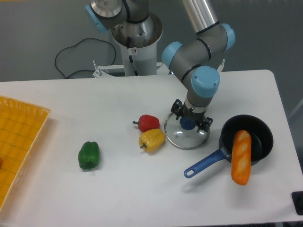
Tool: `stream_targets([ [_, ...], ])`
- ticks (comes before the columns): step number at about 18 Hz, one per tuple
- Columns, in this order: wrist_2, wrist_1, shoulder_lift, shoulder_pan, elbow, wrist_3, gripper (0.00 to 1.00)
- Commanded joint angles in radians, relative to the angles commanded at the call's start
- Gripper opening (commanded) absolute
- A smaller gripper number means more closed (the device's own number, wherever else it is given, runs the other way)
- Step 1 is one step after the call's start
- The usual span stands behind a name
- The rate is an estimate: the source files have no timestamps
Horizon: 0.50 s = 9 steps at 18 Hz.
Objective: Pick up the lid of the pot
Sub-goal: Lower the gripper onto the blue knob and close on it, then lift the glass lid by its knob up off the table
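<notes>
Over the transparent round pot lid [187,140], which lies on the table with a dark rim and a blue knob [188,123], my gripper [191,116] points down from the upper right. Its two dark fingertips are spread apart, one to the upper left of the knob and one to its right. Nothing is held between them. The knob shows in full in front of the gripper body. How high the fingertips are above the glass cannot be told from this view.
A black pan [263,142] with a blue handle [205,162] stands right of the lid, an orange carrot-like item [241,158] across its rim. Left of the lid are a red pepper [148,123] and a yellow pepper [152,140]. Farther left lie a green pepper [89,155] and an orange crate [21,137].
</notes>
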Motion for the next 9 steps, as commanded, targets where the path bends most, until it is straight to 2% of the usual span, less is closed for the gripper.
stream_targets([
  [4,0.0,0.0,0.0,0.0,0.0,0.0,0.68],
  [9,0.0,0.0,0.002,0.0,0.0,0.0,0.58],
])
